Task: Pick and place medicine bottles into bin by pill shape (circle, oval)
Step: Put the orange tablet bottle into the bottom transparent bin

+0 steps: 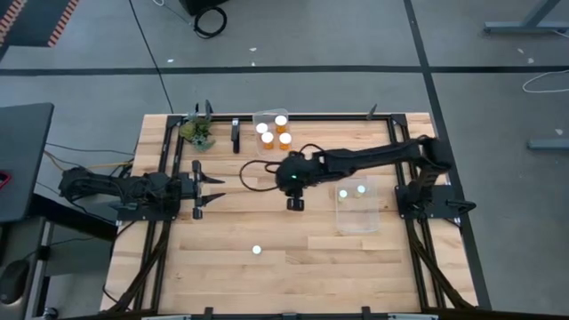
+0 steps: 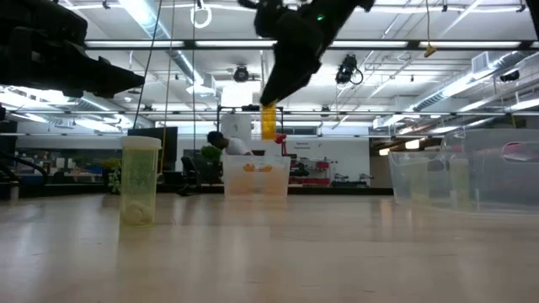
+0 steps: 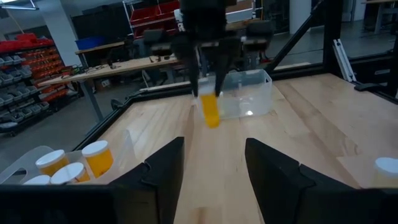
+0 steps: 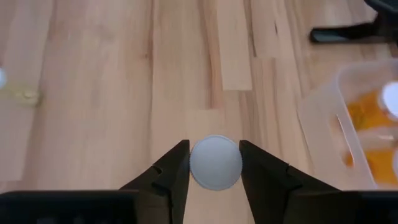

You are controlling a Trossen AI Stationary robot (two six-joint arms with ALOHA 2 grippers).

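One bottle (image 1: 257, 251) stands alone near the front edge of the tabletop (image 1: 204, 267), a white cap seen from above; in the low view it is the closest thing, upright and pale yellow.

Farther in, mid-tabletop, the right pincer (image 4: 214, 163) hangs above the wood with its fingers closed on a second bottle (image 4: 215, 163), gripping it at the white cap so the orange body dangles below, clear of the surface. The left pincer (image 3: 211, 171) waits at the left side, pointing toward the middle, fingers about half open and holding nothing.

To the right of the held bottle sits a clear bin (image 1: 357, 209) with two white caps showing inside, so two bottles (image 1: 352, 190) there. At the far edge a second clear bin (image 1: 271, 130) holds four bottles (image 1: 274, 131) packed close, orange with white caps. That makes eight bottles counted: one loose, one gripped, two in the right bin, four in the far bin.

Just left of the far bin stand a dark post (image 1: 236, 135) and, beyond it, a small green plant (image 1: 197, 132) at the far left corner. A black cable (image 1: 258, 169) loops above the wood between the far bin and the right arm.
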